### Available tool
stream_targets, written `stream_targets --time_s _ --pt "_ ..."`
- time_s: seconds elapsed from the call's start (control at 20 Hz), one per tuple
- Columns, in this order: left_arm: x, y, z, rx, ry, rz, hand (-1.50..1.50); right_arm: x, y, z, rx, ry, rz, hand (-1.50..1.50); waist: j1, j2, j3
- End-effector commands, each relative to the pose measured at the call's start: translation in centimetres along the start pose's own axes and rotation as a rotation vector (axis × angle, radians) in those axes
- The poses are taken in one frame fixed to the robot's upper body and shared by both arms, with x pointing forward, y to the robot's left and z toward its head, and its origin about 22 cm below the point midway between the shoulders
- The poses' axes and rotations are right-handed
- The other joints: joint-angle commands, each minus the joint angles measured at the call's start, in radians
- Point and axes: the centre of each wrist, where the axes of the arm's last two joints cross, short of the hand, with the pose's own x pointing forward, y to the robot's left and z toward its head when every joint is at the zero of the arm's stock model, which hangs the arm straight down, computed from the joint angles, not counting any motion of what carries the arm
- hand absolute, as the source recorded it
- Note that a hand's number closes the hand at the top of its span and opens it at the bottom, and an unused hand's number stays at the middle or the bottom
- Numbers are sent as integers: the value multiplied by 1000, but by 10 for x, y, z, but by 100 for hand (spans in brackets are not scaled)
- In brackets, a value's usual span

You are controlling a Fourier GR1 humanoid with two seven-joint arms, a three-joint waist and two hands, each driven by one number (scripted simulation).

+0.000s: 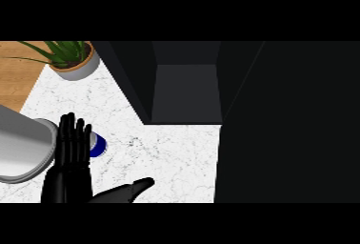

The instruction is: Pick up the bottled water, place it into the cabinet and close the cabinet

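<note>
White marble counter (169, 157), veined with fine grey lines and flecked with dark specks, fills the middle of the head view; at its far left corner it gives way to a patch of warm wooden surface (17, 71) with visible grain; on the border between the two stands a potted plant (74, 59), long narrow green leaves rising from a round, smooth pale-grey pot; a dark cabinet (186, 90) sits at the far middle, its open interior a matt charcoal box with flat walls and a lighter grey floor; its door (288, 124), a broad, flat, near-black panel, stands open and covers the whole right side of the view; at the near left, a smooth grey cylindrical object (21, 147) with a rounded rim comes in from the left edge; the left hand (70, 157), glossy black and segmented, is open, its fingers straight and pointing to the far side, its thumb stretched out to the right over the marble; it has hold of nothing; the bottled water (97, 144) lies on the counter just to the right of those fingers and mostly hidden behind them, only a rounded blue part with a pale edge showing; whether the fingers touch it cannot be told; the right hand shows nowhere
</note>
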Motion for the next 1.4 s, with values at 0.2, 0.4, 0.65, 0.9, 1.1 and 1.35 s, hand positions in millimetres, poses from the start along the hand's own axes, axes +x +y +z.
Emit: stream_targets --time_s 0.2,0.4,0.65,0.9,1.1,1.35 --pt "2 12 15 33 9 -18 -150 10 14 22 31 9 1 -150 -1 0 0" --pt "-20 29 19 3 -28 -34 -150 -2 -6 21 24 -3 22 -150 0 0 0" --pt "-18 36 30 72 -48 -24 -150 5 -17 35 19 -5 9 -150 0 -1 0" --pt "-19 71 -4 124 -60 -39 -150 -16 -9 34 17 -6 30 -150 -2 0 0" --pt "-41 84 -7 110 -24 -64 -150 -29 -6 21 24 -4 17 -150 1 1 0" --pt "-66 95 -11 98 -11 -132 -150 -30 9 35 51 -1 14 -150 -3 1 0"
